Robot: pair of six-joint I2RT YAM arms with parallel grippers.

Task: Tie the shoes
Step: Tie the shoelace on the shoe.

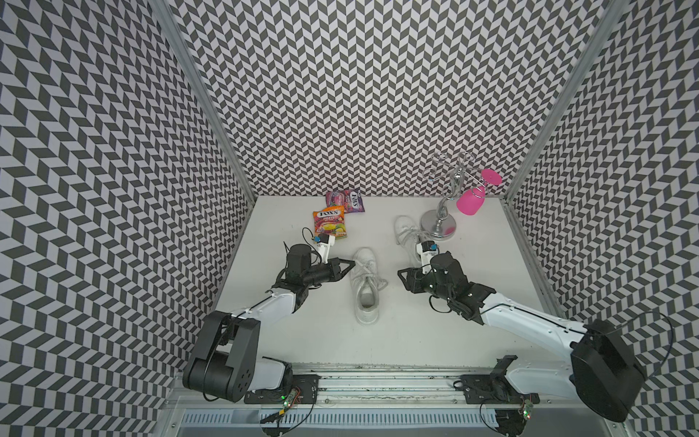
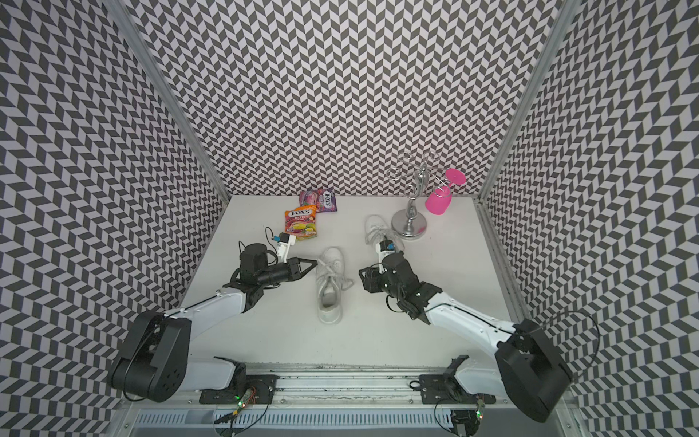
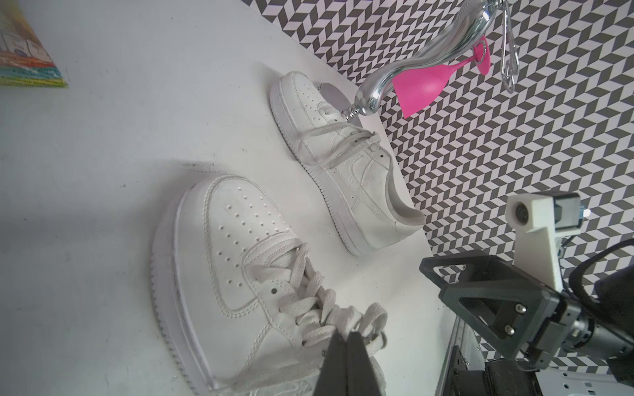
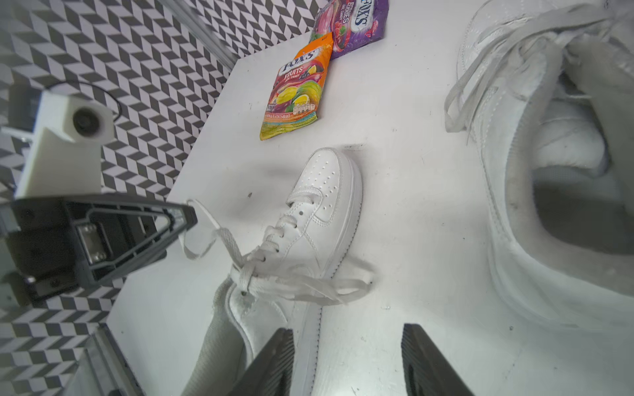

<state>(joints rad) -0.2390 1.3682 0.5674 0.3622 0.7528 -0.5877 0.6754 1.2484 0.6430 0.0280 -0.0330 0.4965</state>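
Counter carries both shoes: near shoe mid-counter between my arms, far shoe beside the metal stand. My left gripper pinches the near shoe's lace; my right gripper hangs released, empty

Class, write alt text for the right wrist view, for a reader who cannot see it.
The left gripper, shut, pinches a lace of the middle white shoe on a white table. The right gripper's dark fingers stand open below, a second shoe lies close by, and two candy bags lie beyond.
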